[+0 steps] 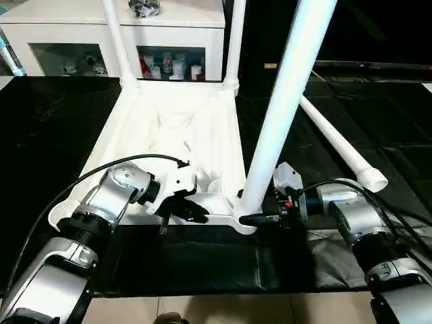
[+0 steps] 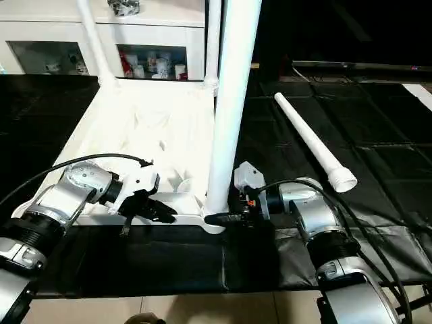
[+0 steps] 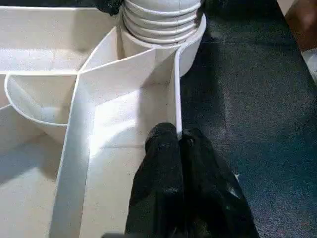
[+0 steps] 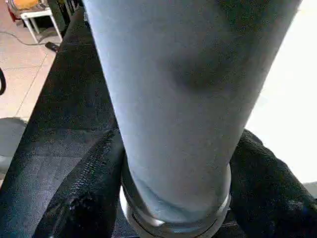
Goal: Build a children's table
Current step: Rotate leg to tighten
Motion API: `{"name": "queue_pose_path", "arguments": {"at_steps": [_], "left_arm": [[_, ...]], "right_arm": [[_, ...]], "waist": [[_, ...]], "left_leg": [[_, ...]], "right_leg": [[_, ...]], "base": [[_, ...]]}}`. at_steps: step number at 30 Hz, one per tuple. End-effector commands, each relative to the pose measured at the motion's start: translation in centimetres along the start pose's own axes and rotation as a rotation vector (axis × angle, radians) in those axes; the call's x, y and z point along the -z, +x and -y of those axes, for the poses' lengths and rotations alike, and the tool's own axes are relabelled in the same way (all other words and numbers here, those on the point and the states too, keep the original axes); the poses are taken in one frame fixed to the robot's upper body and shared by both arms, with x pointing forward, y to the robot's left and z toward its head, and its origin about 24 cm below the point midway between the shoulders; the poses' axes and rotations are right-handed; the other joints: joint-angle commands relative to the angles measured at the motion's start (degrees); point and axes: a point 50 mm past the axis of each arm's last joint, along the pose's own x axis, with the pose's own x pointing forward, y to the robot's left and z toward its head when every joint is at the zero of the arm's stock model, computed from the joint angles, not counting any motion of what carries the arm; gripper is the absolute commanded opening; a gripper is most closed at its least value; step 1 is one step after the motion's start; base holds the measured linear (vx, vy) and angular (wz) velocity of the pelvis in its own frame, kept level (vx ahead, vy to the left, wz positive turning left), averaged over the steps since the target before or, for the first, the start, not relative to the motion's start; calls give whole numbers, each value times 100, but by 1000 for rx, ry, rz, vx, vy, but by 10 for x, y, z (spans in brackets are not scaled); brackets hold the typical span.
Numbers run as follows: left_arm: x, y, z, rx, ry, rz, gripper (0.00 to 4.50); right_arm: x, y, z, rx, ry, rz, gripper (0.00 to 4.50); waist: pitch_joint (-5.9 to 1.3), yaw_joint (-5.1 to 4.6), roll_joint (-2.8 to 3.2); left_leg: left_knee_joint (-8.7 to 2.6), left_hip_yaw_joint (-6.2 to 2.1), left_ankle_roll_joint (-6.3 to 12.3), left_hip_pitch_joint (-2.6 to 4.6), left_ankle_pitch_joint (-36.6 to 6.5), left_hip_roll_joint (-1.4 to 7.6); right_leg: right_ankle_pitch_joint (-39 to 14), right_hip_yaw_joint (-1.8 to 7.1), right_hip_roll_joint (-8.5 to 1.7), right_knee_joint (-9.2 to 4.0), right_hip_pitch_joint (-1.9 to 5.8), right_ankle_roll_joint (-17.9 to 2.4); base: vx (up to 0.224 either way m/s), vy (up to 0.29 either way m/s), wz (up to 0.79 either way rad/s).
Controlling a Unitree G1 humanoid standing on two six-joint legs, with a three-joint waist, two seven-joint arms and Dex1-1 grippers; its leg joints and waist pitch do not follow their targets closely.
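1. The white plastic rectangular table top [image 1: 179,135] lies upside down on the black mat [image 1: 202,263], its ribbed underside facing up.
2. Two slim white round legs [image 1: 118,40] stand in its far corner sockets, and a third white tapered leg [image 1: 287,101] stands in the near corner on the robot's right.
3. A fourth loose white tapered leg [image 2: 312,142] lies flat on the mat, well apart to the right of the top.
4. Behind the top stands a white glass-door cabinet [image 1: 182,30] with cups inside.
5. The left gripper [image 3: 179,148] reaches in slanting down from the left, its black fingers pressed together at the near rim wall of the top.
6. The right gripper [image 4: 173,163] reaches in level from the right, one finger [image 4: 94,183] on each side of the third leg's base, close against it.
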Motion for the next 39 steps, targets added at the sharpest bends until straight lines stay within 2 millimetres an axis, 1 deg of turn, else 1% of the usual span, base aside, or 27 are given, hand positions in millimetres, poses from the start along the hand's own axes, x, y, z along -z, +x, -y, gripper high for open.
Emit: {"name": "queue_pose_path", "arguments": {"at_steps": [1,10,13,15,16,17,18,19,20,21,22,23,24,25,26,27,28,29,30,31,32,33,34,35,36,38,39], "left_arm": [[-6,1,-2,28,33,-17,0],[-5,-1,-3,20,25,-17,0],[-5,3,-9,-62,-28,1,0],[-9,6,-14,-123,-66,32,0],[-11,7,-16,-148,-87,51,0],[-16,10,-19,-191,-105,74,0],[-19,11,-22,-220,-116,88,0],[-25,14,-25,-256,-154,125,0],[-28,16,-26,-277,-179,148,0],[-40,22,-30,-336,-232,191,0],[-40,22,-30,-336,-232,191,0],[-44,25,-32,-355,-243,200,0],[-48,27,-33,-379,-258,205,0],[-49,28,-34,-389,-264,209,0],[-58,34,-36,-435,-292,227,0],[-63,37,-37,-458,-303,239,0],[-65,38,-37,-466,-303,242,0],[-69,42,-36,-475,-303,245,0],[-69,42,-36,-475,-303,245,0],[-72,44,-35,-476,-291,235,0],[-71,44,-34,-482,-270,216,0],[-69,43,-34,-486,-255,202,0],[-69,43,-34,-486,-255,202,0],[-67,41,-35,-493,-242,186,0],[-64,39,-35,-499,-243,179,0],[-60,33,-34,-503,-235,173,0],[-59,33,-34,-501,-235,173,0]], "right_arm": [[0,-2,2,-9,-14,-31,268],[1,0,1,-20,4,-17,264],[5,4,-4,-14,70,21,264],[8,8,-4,42,110,48,264],[9,11,-3,84,139,65,264],[10,17,-3,125,166,81,264],[10,20,-2,150,183,90,264],[11,27,-2,185,205,90,264],[11,32,-2,209,218,91,264],[7,49,1,311,276,130,264],[7,49,1,311,276,130,264],[5,57,4,354,310,144,264],[2,63,5,388,337,151,263],[1,66,6,402,346,151,263],[-4,78,10,466,369,144,263],[-6,84,12,496,387,140,263],[-7,86,13,508,395,138,263],[-9,91,14,529,407,132,263],[-9,91,14,529,407,132,263],[-11,94,14,532,397,128,263],[-9,92,13,537,384,119,263],[-8,91,13,540,375,113,298],[-8,91,13,540,375,113,319],[-6,88,13,545,372,117,319],[-4,86,13,553,374,120,335],[1,77,13,568,360,119,356],[1,76,13,569,357,119,356]], "waist": [[-449,-42,-17],[-449,-45,-8],[-451,-47,-12],[-429,-18,-2],[-429,-18,-2],[-419,-29,43],[-403,-75,7],[-404,-85,19],[-386,-139,30],[-363,-200,40],[-348,-228,39],[-344,-304,37],[-350,-377,33],[-357,-401,45],[-370,-451,70],[-366,-487,71],[-371,-530,70],[-383,-550,71],[-383,-565,71],[-391,-565,68],[-404,-573,31],[-408,-561,43],[-418,-555,45],[-425,-544,44],[-443,-531,51],[-455,-511,49],[-461,-507,49]], "left_leg": [[-390,-112,330,78,-952,409],[-396,-119,310,92,-1020,420],[-389,-112,340,85,-961,412],[-396,-103,292,140,-1072,429],[-396,-103,292,140,-1072,429],[-403,-124,180,146,-1219,422],[-423,-142,117,123,-1363,418],[-420,-147,80,139,-1430,402],[-420,-151,26,146,-1547,383],[-423,-164,-15,159,-1666,373],[-418,-169,-44,188,-1767,364],[-404,-201,-76,183,-1926,329],[-398,-210,-59,166,-1989,309],[-397,-216,-56,176,-1987,319],[-393,-220,-54,189,-1958,326],[-398,-228,-61,177,-1949,328],[-408,-245,-52,143,-1963,336],[-409,-234,-11,153,-1929,332],[-418,-226,28,139,-1849,330],[-418,-217,43,149,-1802,332],[-421,-208,103,118,-1615,335],[-424,-205,139,105,-1526,336],[-420,-189,194,99,-1351,342],[-414,-178,241,94,-1206,344],[-412,-177,280,79,-1041,356],[-408,-167,334,80,-845,371],[-405,-167,349,67,-791,371]], "right_leg": [[-1948,453,-545,-378,338,-693],[-1978,451,-540,-381,334,-702],[-1879,454,-525,-373,341,-728],[-2060,456,-536,-419,305,-717],[-2060,456,-536,-419,305,-717],[-2307,440,-553,-444,318,-672],[-2551,419,-559,-488,336,-549],[-2678,404,-562,-503,336,-497],[-2883,387,-566,-557,330,-409],[-3083,361,-560,-596,328,-335],[-3226,339,-557,-631,304,-298],[-3490,268,-570,-676,355,-158],[-3580,231,-563,-721,371,-20],[-3560,228,-566,-726,374,-3],[-3407,215,-568,-729,360,-61],[-3338,200,-555,-720,365,-91],[-3245,183,-549,-702,401,-91],[-3117,207,-550,-693,391,-115],[-2948,235,-550,-675,391,-196],[-2858,255,-553,-667,383,-240],[-2602,296,-554,-619,395,-346],[-2488,313,-557,-600,404,-394],[-2233,346,-550,-554,401,-495],[-2032,365,-552,-521,407,-592],[-1799,379,-556,-469,431,-684],[-1436,395,-548,-412,429,-819],[-1335,397,-549,-388,441,-860]], "base": [[0,0,0],[0,0,0],[0,0,0],[0,0,0],[0,0,0],[0,0,0],[0,0,0],[0,0,0],[0,0,0],[0,0,0],[0,0,0],[0,0,0],[0,0,0],[0,0,0],[0,0,0],[0,0,0],[0,0,0],[0,0,0],[0,0,0],[0,0,0],[0,0,0],[0,0,0],[0,0,0],[0,0,0],[0,0,0],[0,0,0],[0,0,0]]}}
